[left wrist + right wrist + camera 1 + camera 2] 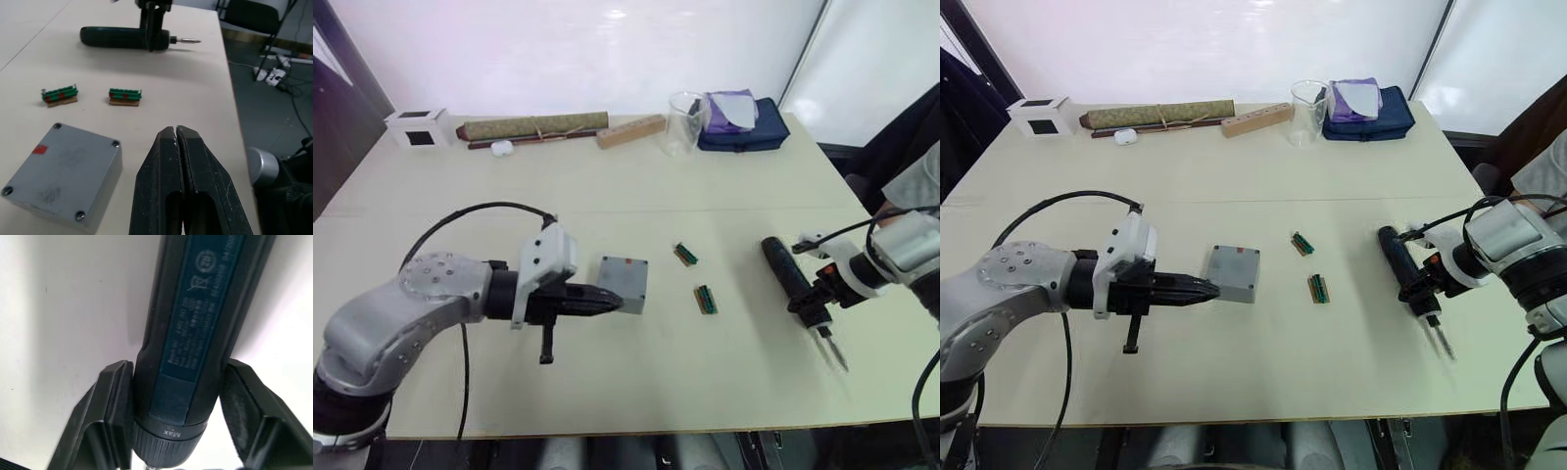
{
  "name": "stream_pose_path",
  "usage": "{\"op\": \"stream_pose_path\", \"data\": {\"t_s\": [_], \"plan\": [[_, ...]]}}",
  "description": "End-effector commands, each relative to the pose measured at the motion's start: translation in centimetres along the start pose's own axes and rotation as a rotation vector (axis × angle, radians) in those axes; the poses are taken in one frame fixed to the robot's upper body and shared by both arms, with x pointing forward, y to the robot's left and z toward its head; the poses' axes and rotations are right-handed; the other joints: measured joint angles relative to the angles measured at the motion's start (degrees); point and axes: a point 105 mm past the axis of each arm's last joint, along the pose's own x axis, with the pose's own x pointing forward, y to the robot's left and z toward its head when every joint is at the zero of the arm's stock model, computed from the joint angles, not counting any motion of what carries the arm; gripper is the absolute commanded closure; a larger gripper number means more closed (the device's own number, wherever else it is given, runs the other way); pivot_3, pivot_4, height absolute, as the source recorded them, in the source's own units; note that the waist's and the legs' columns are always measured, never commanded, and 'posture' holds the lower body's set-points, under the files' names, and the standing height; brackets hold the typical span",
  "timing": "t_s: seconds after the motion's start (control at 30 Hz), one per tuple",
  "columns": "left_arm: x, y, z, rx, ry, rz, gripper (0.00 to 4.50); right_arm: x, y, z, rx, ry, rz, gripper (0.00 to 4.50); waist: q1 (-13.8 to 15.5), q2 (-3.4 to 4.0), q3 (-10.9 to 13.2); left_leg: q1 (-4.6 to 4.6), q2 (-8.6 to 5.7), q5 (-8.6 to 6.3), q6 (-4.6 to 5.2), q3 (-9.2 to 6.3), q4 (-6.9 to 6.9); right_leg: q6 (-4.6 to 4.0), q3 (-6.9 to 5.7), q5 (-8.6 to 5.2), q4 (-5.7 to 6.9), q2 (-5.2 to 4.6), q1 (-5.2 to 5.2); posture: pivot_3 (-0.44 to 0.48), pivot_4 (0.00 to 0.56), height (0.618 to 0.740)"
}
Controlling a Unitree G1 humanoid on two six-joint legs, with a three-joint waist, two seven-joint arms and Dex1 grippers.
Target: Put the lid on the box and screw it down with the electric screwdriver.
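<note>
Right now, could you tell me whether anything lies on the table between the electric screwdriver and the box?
Yes: two green bit holders lie on the table between the electric screwdriver and the box, a gap showing between them.

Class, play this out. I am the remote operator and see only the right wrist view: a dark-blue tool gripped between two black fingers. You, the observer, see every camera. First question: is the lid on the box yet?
Observer: Yes. The lid sits closed on the box, red mark up.
Operator: Where is the other arm?
Observer: The left gripper, fingers shut and empty, points at the box from the robot's left.
Operator: What lies between the box and my tool?
Observer: Two green bit holders lie on the table between the box and the electric screwdriver.
</note>
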Motion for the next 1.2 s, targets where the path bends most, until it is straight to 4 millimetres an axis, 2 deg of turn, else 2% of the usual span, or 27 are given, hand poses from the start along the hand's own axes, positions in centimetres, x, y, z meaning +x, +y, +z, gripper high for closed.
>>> {"op": "stream_pose_path", "data": {"t_s": [0.03, 0.23, 0.37, 0.53, 0.67, 0.8, 0.83, 0.97, 1.03, 1.13, 1.2], "plan": [[0.2, 0.4, 0.2, 0.032, -0.008, -0.023, 4.50, 1.5, 0.7, -0.7, 0.011, 0.034, 0.048, 2.37, 0.0, -0.03, 0.0, 0.01, 0.00, 0.00, 0.00, 0.00, 0.00, 0.00, -0.01, 0.00, 0.00, 0.00, 0.01, 0.000, 0.150, 0.740], [0.7, 1.6, 0.4, 0.039, -0.027, -0.032, 4.50, 1.3, 0.3, -0.4, 0.030, -0.009, 0.043, 2.37, 0.0, -0.07, 0.0, 0.01, 0.00, 0.00, 0.00, -0.01, 0.00, 0.00, -0.01, 0.00, 0.00, 0.01, 0.02, 0.000, 0.150, 0.740], [0.6, 1.6, 0.1, 0.034, -0.016, -0.046, 4.50, 0.9, -0.5, 0.2, 0.032, -0.068, 0.005, 2.37, -0.4, -0.12, -0.1, 0.04, 0.00, 0.00, 0.00, 0.00, 0.00, 0.01, 0.00, 0.00, 0.01, 0.02, 0.02, 0.000, 0.150, 0.740], [0.6, 2.1, 0.0, 0.033, -0.022, -0.039, 4.50, -1.6, -1.3, 3.6, 0.078, -0.255, -0.016, 2.37, -0.9, -0.13, -0.1, 0.11, 0.01, 0.00, 0.00, 0.09, 0.02, -0.15, 0.08, 0.07, -0.02, 0.02, 0.09, 0.000, 0.150, 0.740], [0.5, 2.6, 0.0, 0.025, -0.032, -0.023, 4.50, -4.8, -0.7, 7.3, 0.111, -0.491, 0.049, 2.37, -1.3, 0.41, 0.3, 0.03, 0.00, 0.00, 0.00, 0.10, 0.02, -0.12, 0.09, 0.11, 0.00, 0.01, 0.00, 0.000, 0.150, 0.740], [0.3, 3.2, -0.2, 0.013, -0.033, 0.001, 4.50, -8.8, 1.3, 10.4, 0.103, -0.804, 0.200, 2.37, -1.4, 0.75, 0.5, -0.12, -0.01, 0.01, 0.00, 0.07, -0.11, -0.03, 0.10, 0.16, 0.16, 0.02, -0.32, 0.000, 0.150, 0.740], [0.2, 3.3, -0.2, 0.009, -0.036, 0.005, 4.50, -9.3, 1.6, 10.7, 0.104, -0.842, 0.214, 2.37, -1.3, 0.77, 0.5, -0.13, -0.01, 0.01, 0.00, 0.07, -0.17, -0.04, 0.10, 0.15, 0.16, 0.02, -0.34, 0.000, 0.150, 0.740], [-0.3, 4.1, -0.3, -0.006, -0.038, 0.029, 4.50, -13.2, 5.3, 12.2, -0.056, -1.212, 0.266, 2.37, -1.3, 0.77, 0.5, -0.13, -0.01, 0.01, 0.00, 0.05, -0.29, -0.03, 0.08, 0.14, 0.08, 0.01, -0.35, 0.000, 0.150, 0.740], [-0.5, 4.4, -0.3, -0.009, -0.037, 0.035, 4.50, -14.0, 6.6, 12.2, -0.086, -1.317, 0.268, 2.37, -1.4, 0.78, 0.5, -0.13, -0.01, 0.01, -0.01, 0.05, -0.26, -0.03, 0.09, 0.15, 0.13, 0.02, -0.35, 0.000, 0.150, 0.740], [-0.6, 5.2, -0.5, -0.026, -0.044, 0.052, 4.50, -15.7, 11.0, 12.3, -0.206, -1.574, 0.316, 2.37, -1.3, 0.79, 0.5, -0.13, -0.01, 0.01, -0.01, 0.05, -0.23, -0.02, 0.08, 0.15, 0.17, 0.01, -0.35, 0.000, 0.150, 0.740], [-0.6, 5.8, -0.8, -0.032, -0.050, 0.076, 4.50, -15.4, 13.8, 12.2, -0.261, -1.666, 0.348, 2.37, -1.3, 0.79, 0.5, -0.13, 0.00, 0.01, -0.01, 0.03, -0.24, -0.02, 0.07, 0.15, 0.18, 0.01, -0.36, 0.000, 0.150, 0.740]]}}
